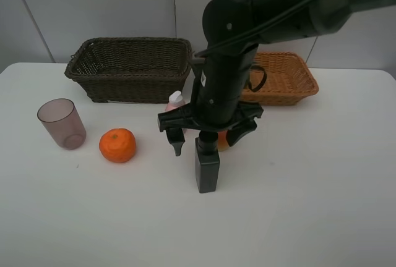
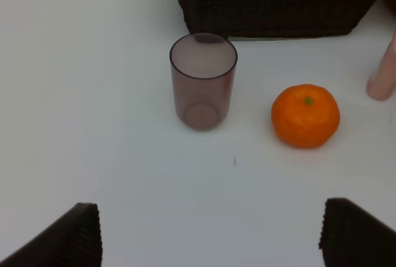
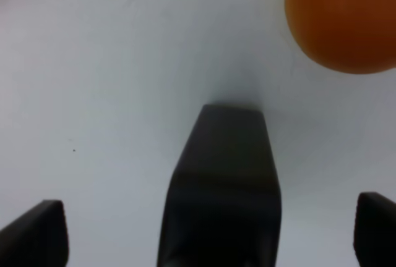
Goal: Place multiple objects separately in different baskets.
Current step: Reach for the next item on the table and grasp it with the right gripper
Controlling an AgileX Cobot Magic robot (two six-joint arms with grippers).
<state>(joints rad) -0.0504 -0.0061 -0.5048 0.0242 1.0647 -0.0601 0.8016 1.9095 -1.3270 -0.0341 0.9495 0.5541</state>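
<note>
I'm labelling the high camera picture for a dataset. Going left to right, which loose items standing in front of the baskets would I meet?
purplish cup → tangerine → pink bottle → black bottle

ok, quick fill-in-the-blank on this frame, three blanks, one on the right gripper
1. The right gripper hangs over the black bottle with its jaws ____.
2. The black bottle stands ____ on the table.
3. The tangerine lies beside the cup, in front of the ____ basket.
Missing words: open; upright; dark brown.
</note>
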